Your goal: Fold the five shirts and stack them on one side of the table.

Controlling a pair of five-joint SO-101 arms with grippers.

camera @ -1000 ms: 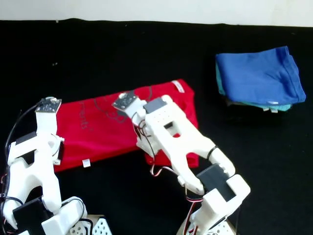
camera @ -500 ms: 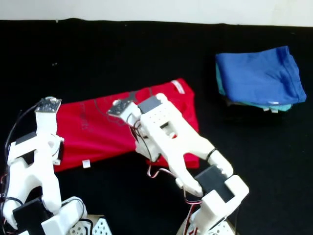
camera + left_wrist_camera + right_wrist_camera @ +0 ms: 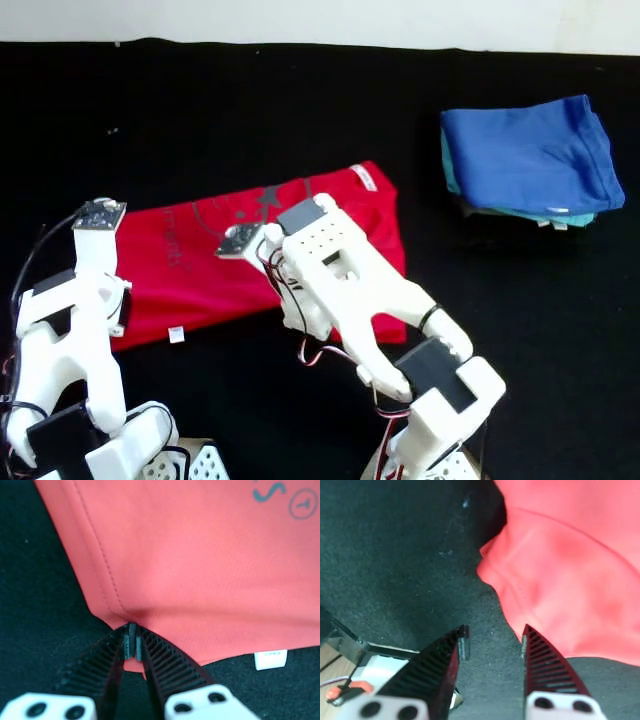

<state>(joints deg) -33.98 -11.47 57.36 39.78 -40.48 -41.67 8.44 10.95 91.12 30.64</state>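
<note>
Now | left fingers (image 3: 131, 647) clamped on red shirt (image 3: 200, 570) corner | right fingers (image 3: 536, 652) spread, empty, low beside shirt edge

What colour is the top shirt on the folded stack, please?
The top shirt is blue; high view.

The red shirt (image 3: 200, 570) is seen as matt, fine-knit cloth with a stitched hem. The table (image 3: 250, 110) is covered in rough black felt-like fabric. The left arm (image 3: 70, 330) and right arm (image 3: 350, 280) are moulded in smooth white plastic, their fingers (image 3: 545, 665) ribbed black.
</note>
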